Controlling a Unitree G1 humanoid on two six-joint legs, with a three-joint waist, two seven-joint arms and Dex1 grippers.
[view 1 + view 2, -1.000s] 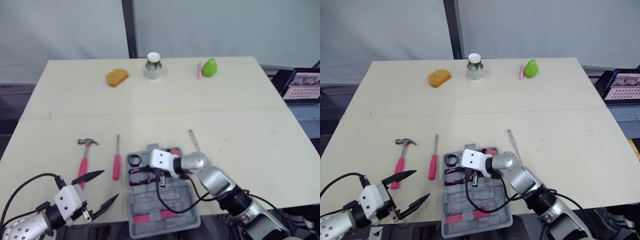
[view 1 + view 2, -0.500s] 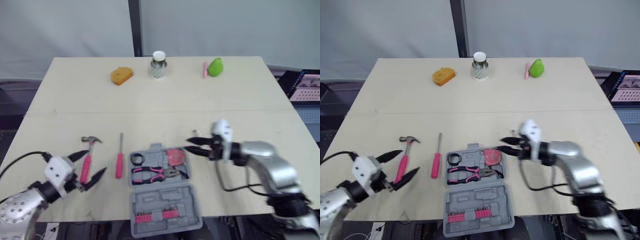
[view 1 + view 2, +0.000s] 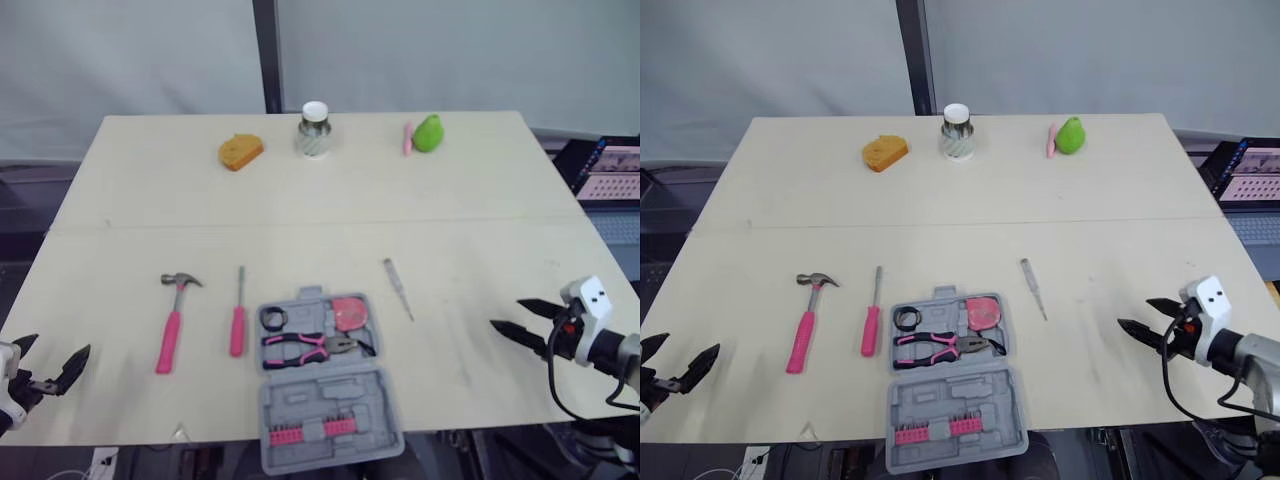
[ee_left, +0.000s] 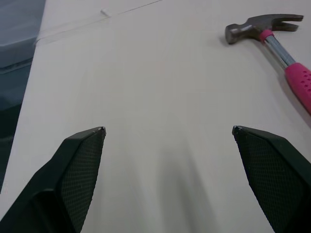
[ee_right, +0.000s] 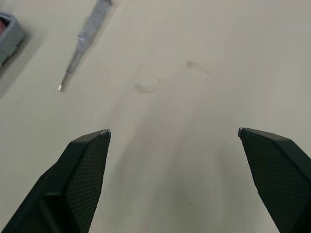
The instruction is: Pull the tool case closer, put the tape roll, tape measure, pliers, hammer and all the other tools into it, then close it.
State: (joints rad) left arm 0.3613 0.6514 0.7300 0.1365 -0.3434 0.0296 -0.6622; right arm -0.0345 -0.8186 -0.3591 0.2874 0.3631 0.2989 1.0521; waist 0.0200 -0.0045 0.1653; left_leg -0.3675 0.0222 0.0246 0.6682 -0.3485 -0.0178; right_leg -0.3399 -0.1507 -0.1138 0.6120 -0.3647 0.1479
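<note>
Tool case (image 3: 950, 385) lies open between both grippers. Left gripper (image 3: 692, 342) fingers wide apart, empty; its wrist view adds hammer (image 4: 272, 36) ahead. Right gripper (image 3: 1134, 312) likewise apart, empty; its wrist view adds slim screwdriver (image 5: 85, 41) ahead.

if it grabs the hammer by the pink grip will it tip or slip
The hammer is probably head-heavy: its metal head sits at the end of a thin shaft, so held by the pink grip it may droop. The grip looks textured, so slipping seems less likely. Lying flat, it likely won't roll.
</note>
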